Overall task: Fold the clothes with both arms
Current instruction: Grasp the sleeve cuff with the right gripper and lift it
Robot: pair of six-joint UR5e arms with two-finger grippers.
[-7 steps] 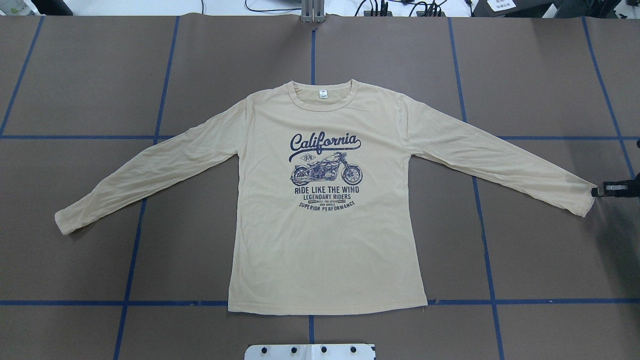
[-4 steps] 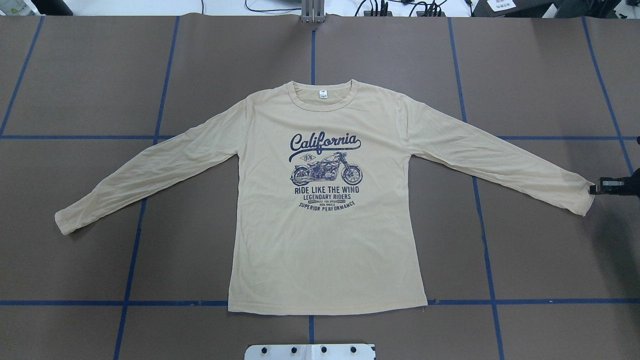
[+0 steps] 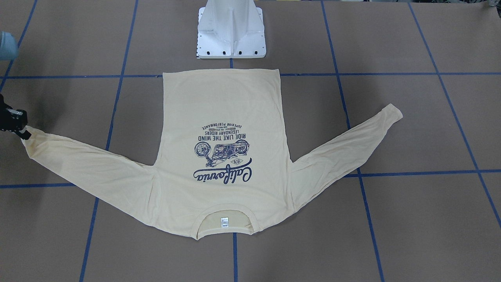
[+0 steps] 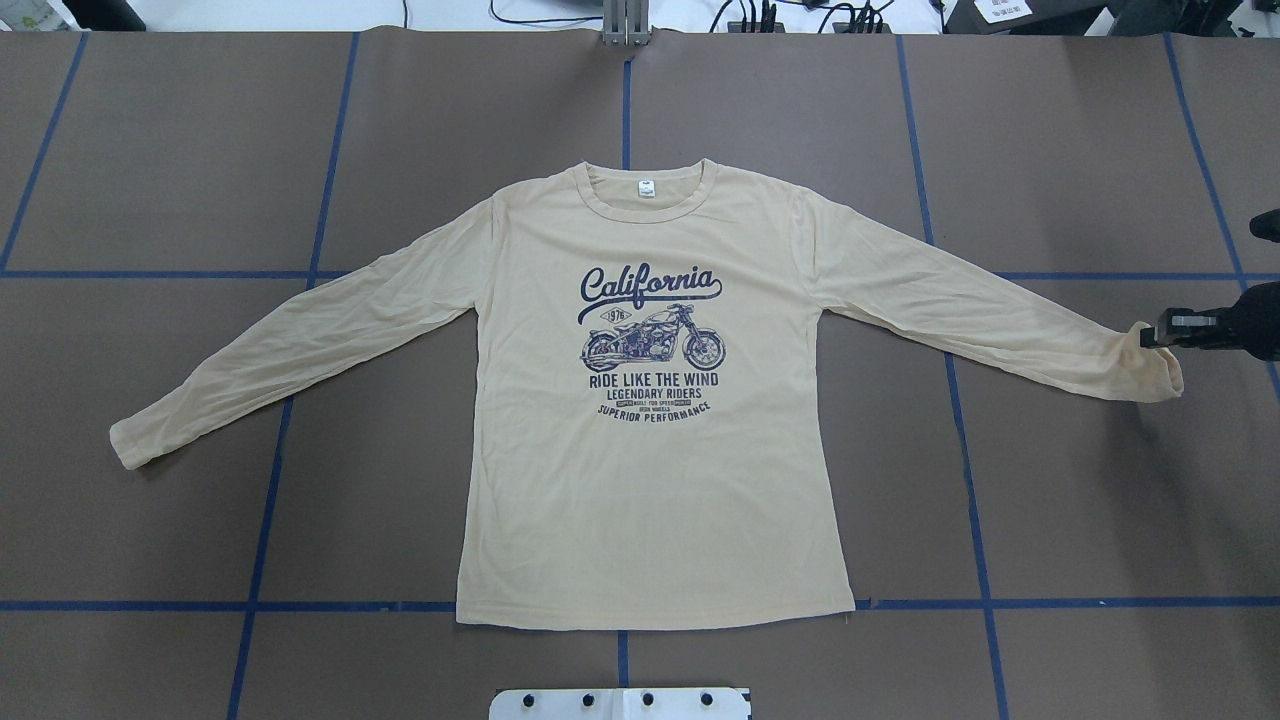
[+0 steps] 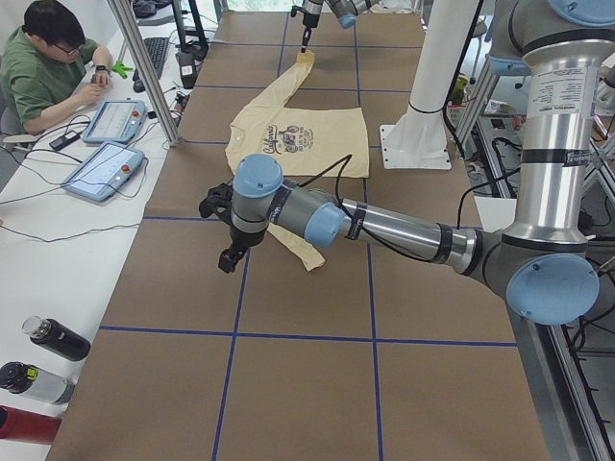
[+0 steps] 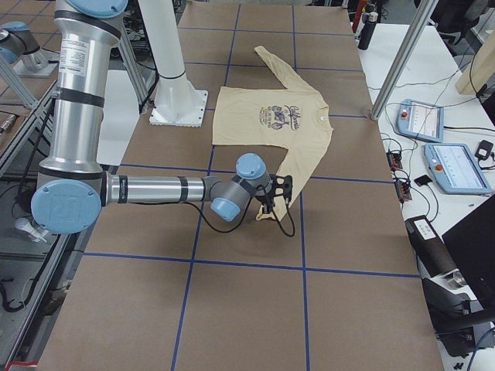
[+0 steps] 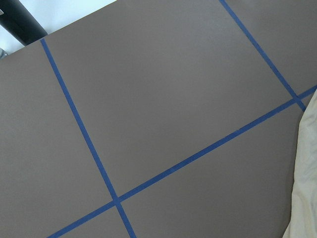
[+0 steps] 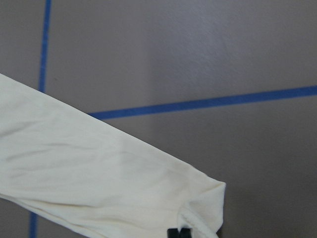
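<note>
The cream-yellow long-sleeved T-shirt [image 4: 650, 480] lies flat, print up, collar away from me; it also shows in the front view [image 3: 219, 102]. My right gripper [image 4: 1152, 335] is shut on the cuff of the shirt's left sleeve [image 4: 1150, 372] and holds it slightly raised and curled; the front view shows this at its left edge [image 3: 21, 131]. The other sleeve's cuff [image 4: 130, 445] lies flat. My left gripper [image 5: 229, 259] shows only in the exterior left view, hovering beside that cuff; I cannot tell whether it is open or shut.
The white pedestal base [image 3: 231, 31] stands just behind the shirt's hem. Blue tape lines [image 4: 270, 480] grid the brown table. An operator [image 5: 48, 67] with tablets sits at the far side, and bottles [image 5: 48, 341] lie by the table's left end.
My right gripper has moved inward and towards the far side with the sleeve cuff. The cuff has lifted and curled. The rest of the shirt has not moved.
</note>
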